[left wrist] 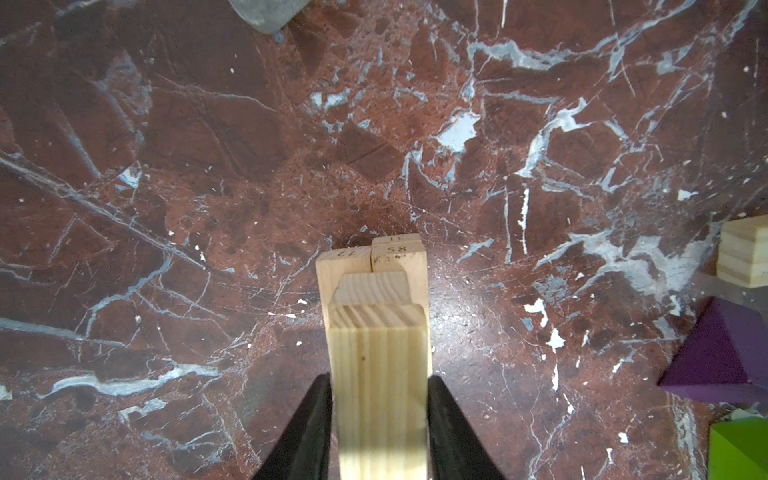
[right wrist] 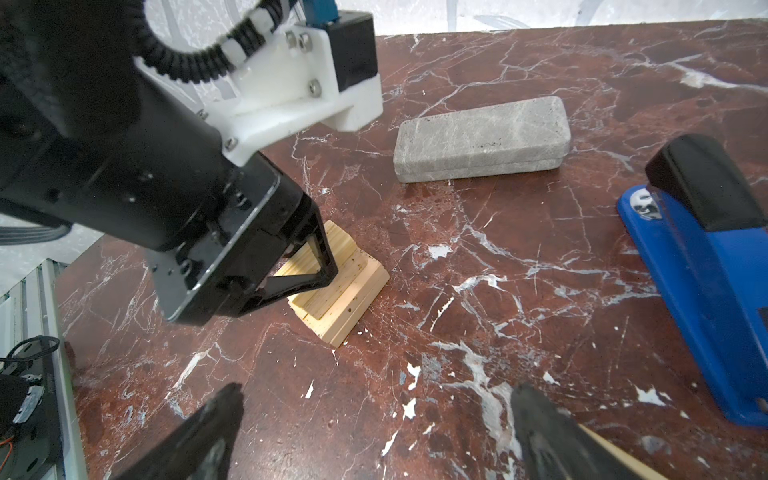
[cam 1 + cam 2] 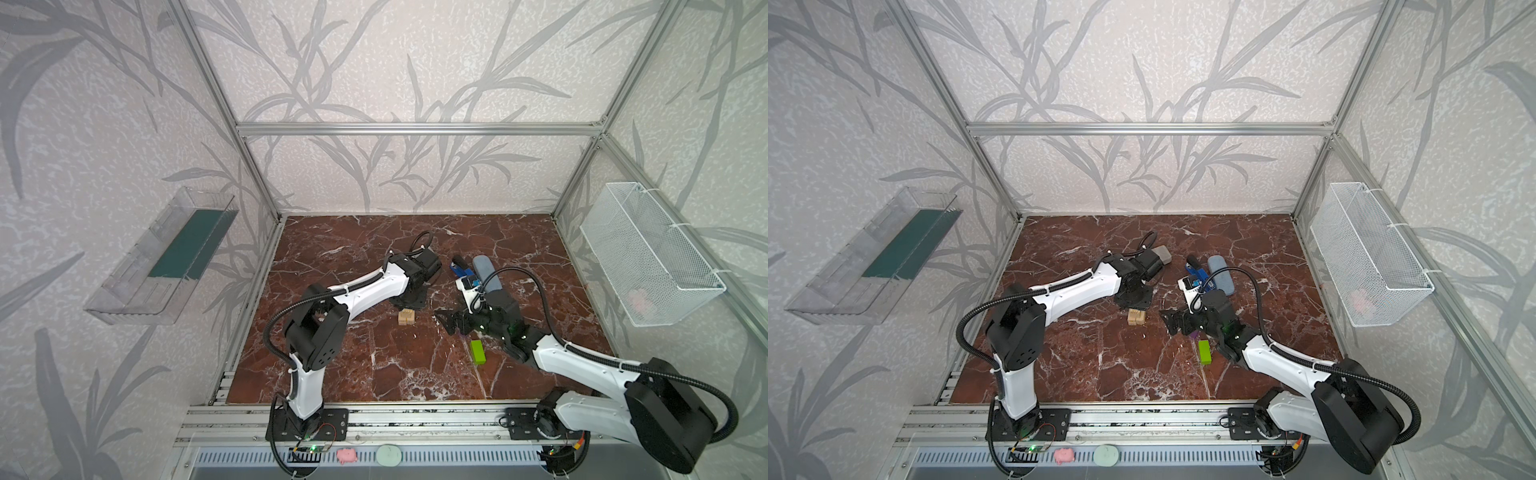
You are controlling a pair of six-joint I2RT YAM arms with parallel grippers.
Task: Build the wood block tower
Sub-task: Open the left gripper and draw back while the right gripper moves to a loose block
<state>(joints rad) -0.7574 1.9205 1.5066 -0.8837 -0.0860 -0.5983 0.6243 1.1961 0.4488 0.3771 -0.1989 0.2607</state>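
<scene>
My left gripper (image 1: 379, 384) is closed on the long sides of a pale block (image 1: 378, 345), right over the low tower (image 3: 406, 318) at the table (image 3: 374, 374) middle, so I can lay it straight, while my right gripper (image 2: 376, 399) hangs wide and empty nearby.

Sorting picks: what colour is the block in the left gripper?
Pale natural wood block; best in left wrist view.

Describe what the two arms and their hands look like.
Both arms, left arm and right arm, have white shells, black joint housings and looping black corrugated hoses. The left hand and right hand are black, with tapering triangular fingers.
</scene>
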